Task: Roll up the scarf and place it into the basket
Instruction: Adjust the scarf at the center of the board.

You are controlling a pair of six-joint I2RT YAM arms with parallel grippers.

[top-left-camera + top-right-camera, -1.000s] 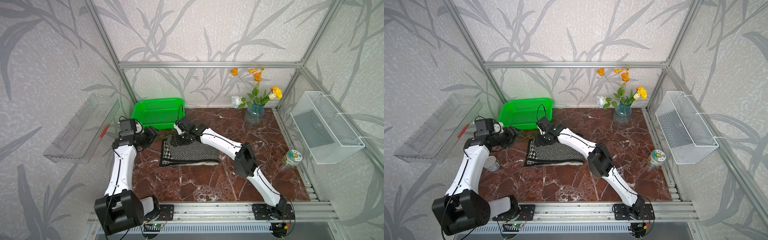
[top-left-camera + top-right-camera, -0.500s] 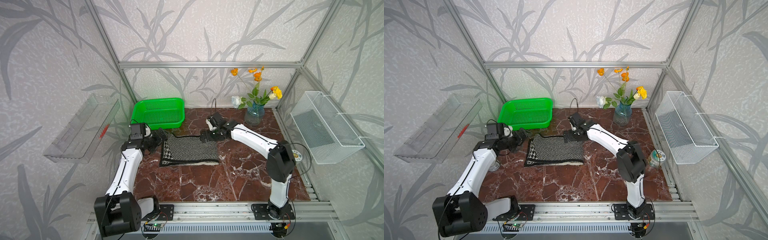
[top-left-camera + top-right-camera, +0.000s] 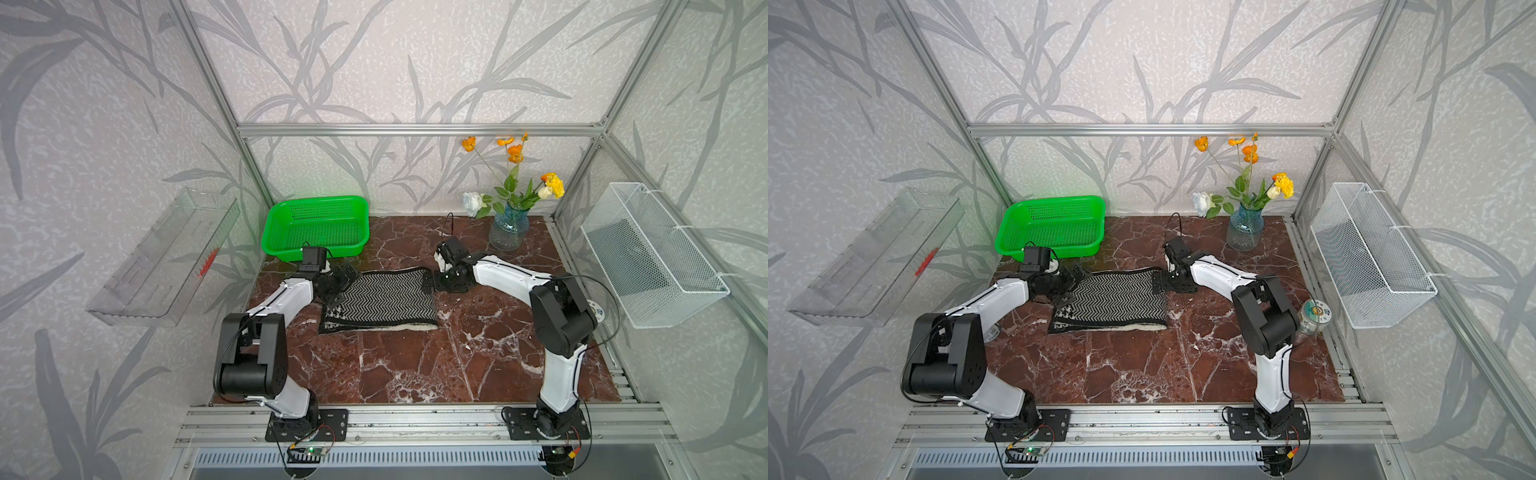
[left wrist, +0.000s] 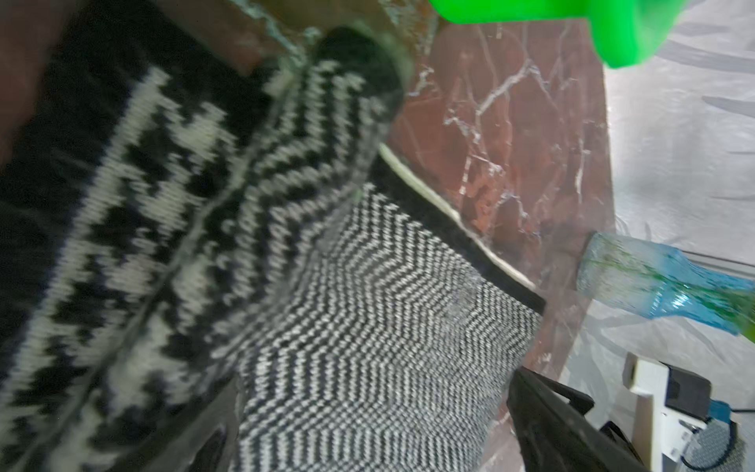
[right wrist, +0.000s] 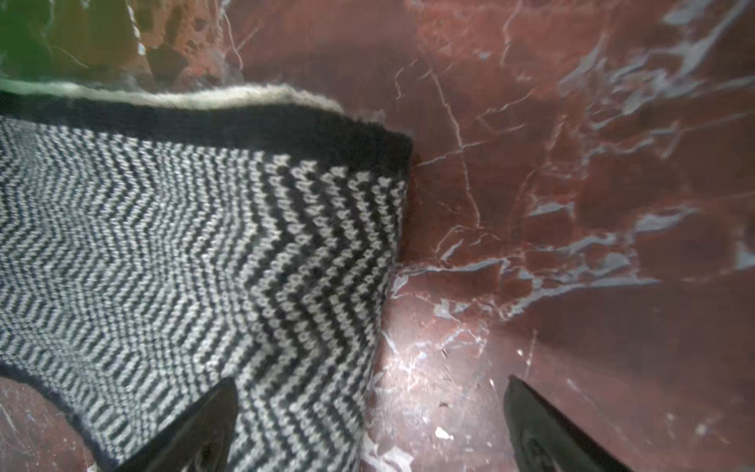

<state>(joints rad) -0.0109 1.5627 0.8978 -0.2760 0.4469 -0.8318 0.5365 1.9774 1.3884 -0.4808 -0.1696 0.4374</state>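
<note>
Currently flat and unrolled: the scarf (image 3: 380, 301) lies mid-table, with the left gripper (image 3: 338, 286) and right gripper (image 3: 429, 283) both spread wide at its ends.
Uneven pinches could skew the roll, so it may loosen before reaching the basket (image 3: 316, 203) behind.

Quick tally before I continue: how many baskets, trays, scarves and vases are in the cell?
Baskets: 2 (green basket, white wire basket)
Trays: 1 (clear tray)
Scarves: 1 (scarf)
Vases: 1 (blue vase)
Total: 5
</note>
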